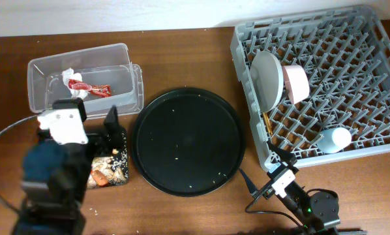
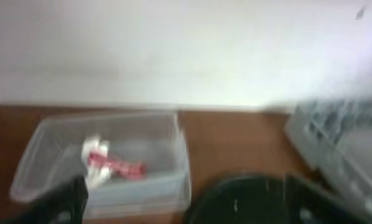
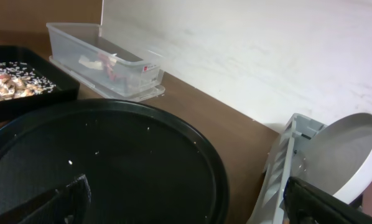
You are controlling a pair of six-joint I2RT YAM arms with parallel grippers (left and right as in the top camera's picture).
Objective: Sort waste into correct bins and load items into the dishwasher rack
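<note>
The clear tub at the back left holds the white tissue and the red wrapper. They also show in the left wrist view, tissue and wrapper. The shallow black tray holds the carrot and beige scraps. The grey rack holds the white plate, bowl, cup and chopsticks. My left gripper is open and empty over the black tray. My right gripper is open and empty by the rack's front corner.
A large round black tray with a few crumbs lies between the bins and the rack. It fills the lower part of the right wrist view. A pale wall runs along the table's far edge.
</note>
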